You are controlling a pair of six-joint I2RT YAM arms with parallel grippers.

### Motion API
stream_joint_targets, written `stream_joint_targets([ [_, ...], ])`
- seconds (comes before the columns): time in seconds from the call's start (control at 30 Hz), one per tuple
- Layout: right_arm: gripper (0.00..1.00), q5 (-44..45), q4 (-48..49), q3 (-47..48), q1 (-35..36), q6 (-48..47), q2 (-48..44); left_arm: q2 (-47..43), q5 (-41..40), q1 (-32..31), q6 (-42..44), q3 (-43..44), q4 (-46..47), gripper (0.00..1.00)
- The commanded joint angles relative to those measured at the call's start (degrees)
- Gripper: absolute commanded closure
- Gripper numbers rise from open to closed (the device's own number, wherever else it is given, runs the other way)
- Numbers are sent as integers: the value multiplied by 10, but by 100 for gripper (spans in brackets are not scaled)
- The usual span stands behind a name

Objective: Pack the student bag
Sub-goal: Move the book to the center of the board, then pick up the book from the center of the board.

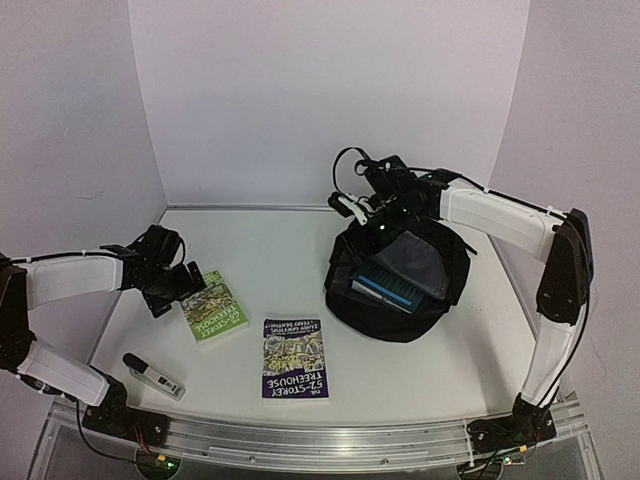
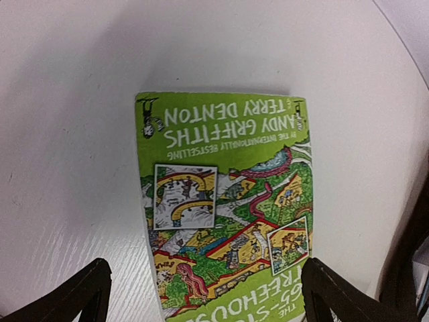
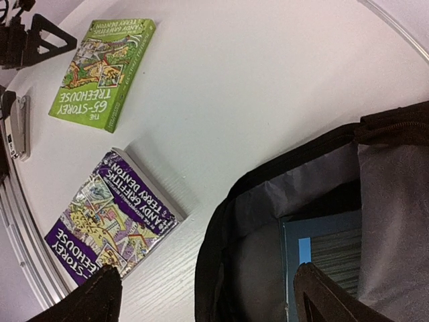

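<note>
- Black bag [image 1: 400, 325] lies on the right half of the white table [image 1: 260, 250], with its mouth gaping upward and grey lining showing.
- I can see a blue book [image 1: 385, 288] tucked inside the bag, partly under the lining.
- My right gripper [image 1: 362, 207] hangs above the bag's far-left rim. Its jaws are spread and pinch nothing.
- In the right wrist view, one of the right gripper's fingertips [image 3: 94, 298] sits over the table side and the other over the bag's inside.
- My left gripper [image 1: 176, 288] is at the far-left end of the green book [image 1: 213, 308], which lies flat on the left of the table.
- The left jaws are spread wide. In the left wrist view, a fingertip [image 2: 80, 295] shows on each side of that book's end. I can't tell whether they touch it.
- A purple book [image 1: 294, 358] lies flat near the front edge, between the green book and the bag and apart from both.
- A small black-and-white item [image 1: 153, 375] lies at the front left, near the left arm's base. I can't tell what it is.
</note>
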Motion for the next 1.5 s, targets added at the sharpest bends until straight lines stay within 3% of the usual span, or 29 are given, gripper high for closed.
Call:
stream_joint_targets([
  [0.0, 12, -38, 7, 50, 13, 28, 48, 29, 31, 17, -38, -19, 55, 3],
  [0.37, 15, -109, 59, 91, 35, 101, 112, 203, 127, 16, 59, 40, 192, 36],
  [0.6, 19, -108, 84, 110, 50, 155, 167, 260, 164, -5, 125, 97, 209, 55],
  [0.83, 21, -109, 105, 153, 53, 210, 240, 245, 206, -5, 103, 77, 245, 56],
  [1.03, 25, -122, 150, 172, 58, 242, 285, 177, 223, -9, 81, 20, 263, 52],
  [1.3, 31, -136, 182, 205, 76, 281, 355, 157, 270, -16, 94, 29, 262, 52],
  [1.47, 32, -129, 191, 195, 77, 293, 372, 168, 227, -16, 79, 42, 221, 50],
])
